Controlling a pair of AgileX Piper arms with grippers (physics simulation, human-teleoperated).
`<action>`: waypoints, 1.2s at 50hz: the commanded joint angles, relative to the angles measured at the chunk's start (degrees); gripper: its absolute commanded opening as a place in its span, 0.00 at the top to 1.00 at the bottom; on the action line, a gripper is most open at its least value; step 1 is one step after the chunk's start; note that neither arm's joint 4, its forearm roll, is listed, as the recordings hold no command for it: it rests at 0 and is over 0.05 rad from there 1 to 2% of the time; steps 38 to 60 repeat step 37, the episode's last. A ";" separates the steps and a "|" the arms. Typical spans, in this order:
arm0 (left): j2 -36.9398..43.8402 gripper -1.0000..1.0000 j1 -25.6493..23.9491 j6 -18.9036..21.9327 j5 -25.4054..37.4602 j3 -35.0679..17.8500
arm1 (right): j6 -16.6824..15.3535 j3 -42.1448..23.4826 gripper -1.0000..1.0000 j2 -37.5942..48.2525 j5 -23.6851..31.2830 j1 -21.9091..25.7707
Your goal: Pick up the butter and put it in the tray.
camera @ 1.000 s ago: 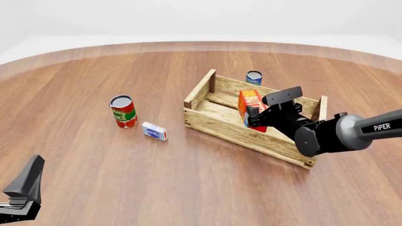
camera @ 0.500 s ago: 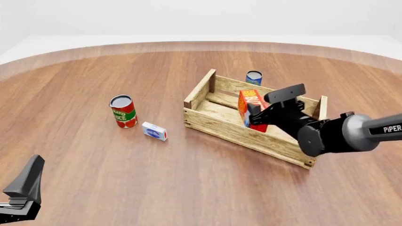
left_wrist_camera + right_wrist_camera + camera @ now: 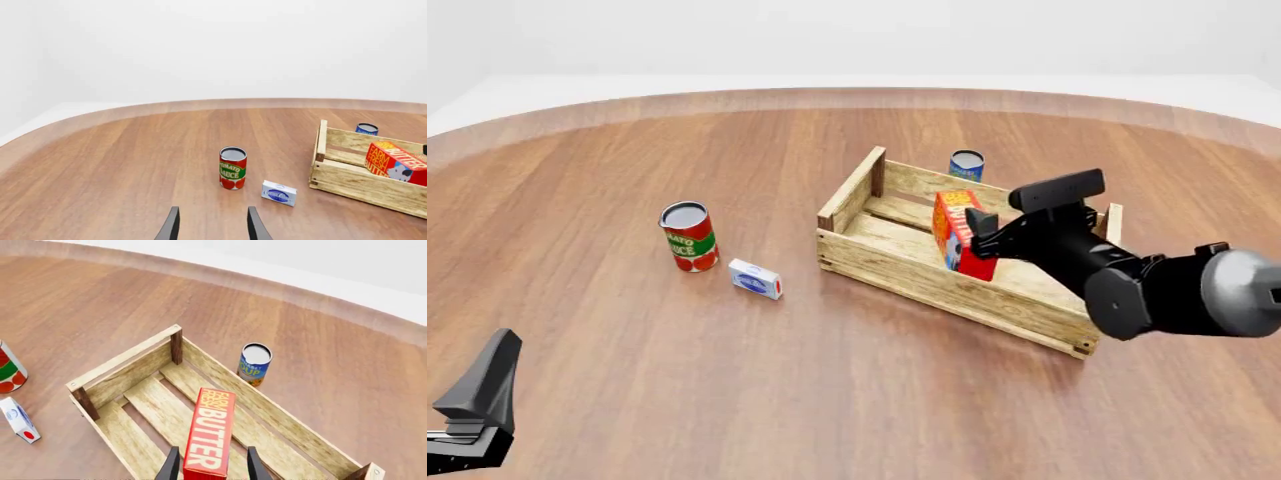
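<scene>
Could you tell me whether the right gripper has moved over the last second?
Yes. Against the fixed tray, the right gripper has shifted slightly rightward, staying at the butter.

Left gripper (image 3: 212, 226): fingers apart, nothing between them.
Tomato sauce can (image 3: 232, 168): upright on the table.
White-blue box (image 3: 279, 193): near the can.
Tray (image 3: 347, 179): holds the butter (image 3: 396, 162).
Blue can (image 3: 366, 129): beyond the tray.

tomato sauce can (image 3: 689, 237), small white-blue box (image 3: 755, 279), blue can (image 3: 966, 165)
</scene>
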 commanded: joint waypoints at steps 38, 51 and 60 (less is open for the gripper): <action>0.00 0.00 0.00 0.00 0.00 0.00 | 1.64 4.17 0.00 -12.22 2.67 0.72; 0.00 0.00 0.00 0.00 0.00 0.00 | 1.64 4.17 0.00 -12.22 2.67 0.72; 0.00 0.00 0.00 0.00 0.00 0.00 | 1.64 4.17 0.00 -12.22 2.67 0.72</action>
